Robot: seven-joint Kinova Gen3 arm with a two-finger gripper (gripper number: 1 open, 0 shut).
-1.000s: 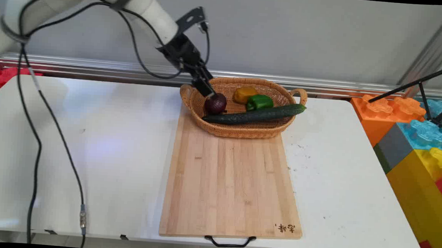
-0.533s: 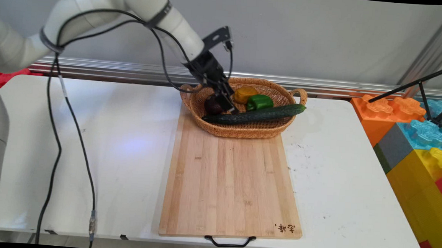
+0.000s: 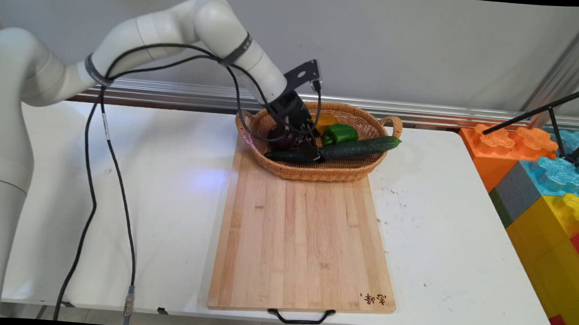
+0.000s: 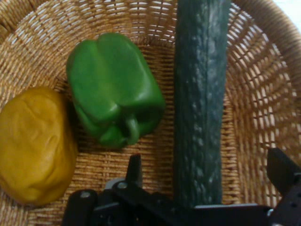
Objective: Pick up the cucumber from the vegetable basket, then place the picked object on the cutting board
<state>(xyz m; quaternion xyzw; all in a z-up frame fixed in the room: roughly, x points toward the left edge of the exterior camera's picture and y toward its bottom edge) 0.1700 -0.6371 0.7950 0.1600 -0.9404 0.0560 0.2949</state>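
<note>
A dark burned-in mark [image 3: 373,299] sits on the cutting board's [image 3: 299,243] near right corner; its characters cannot be read.

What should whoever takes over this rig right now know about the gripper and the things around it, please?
Gripper: open, lowered into the wicker basket, fingers either side of the cucumber; contact cannot be told.
In the basket: the cucumber along the near side, a green bell pepper beside it, a yellow vegetable next to the pepper, and a red onion partly hidden behind the arm.
The basket stands at the far end of the wooden cutting board on the white table. Nothing is lifted.
</note>
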